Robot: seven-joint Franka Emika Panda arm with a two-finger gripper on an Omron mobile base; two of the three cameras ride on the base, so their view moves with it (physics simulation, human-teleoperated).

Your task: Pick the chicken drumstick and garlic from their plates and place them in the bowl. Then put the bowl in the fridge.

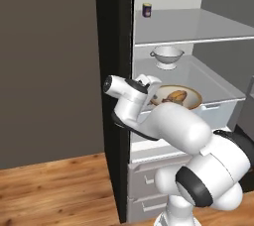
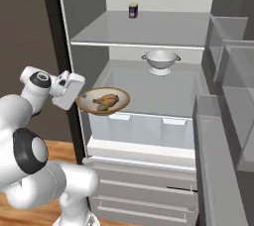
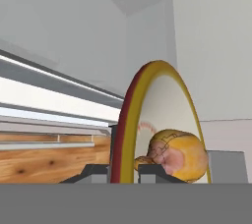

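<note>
My gripper [image 2: 80, 99] is shut on the left rim of the beige-tan bowl [image 2: 115, 96] and holds it level at the open fridge [image 2: 149, 31], over the front left of the middle shelf. The golden-brown chicken drumstick [image 2: 107, 99] lies in the bowl, with the small greyish garlic [image 2: 102, 106] beside it. In the left base view, the bowl [image 1: 191, 100] with the drumstick [image 1: 172, 96] sits just past the gripper [image 1: 152, 95]. Seen from the hand, the bowl's rim [image 3: 129, 105] runs between the fingertips [image 3: 151, 170], and the drumstick [image 3: 179, 155] is close behind. The plates are out of view.
A steel colander [image 2: 160, 61] stands at the back of the same shelf. A small can [image 2: 133, 10] sits on the shelf above. The fridge's black side wall [image 1: 116, 96] is just left of the hand. Grey drawers [image 2: 139, 190] lie below, and door bins [image 2: 223, 121] stand at the right.
</note>
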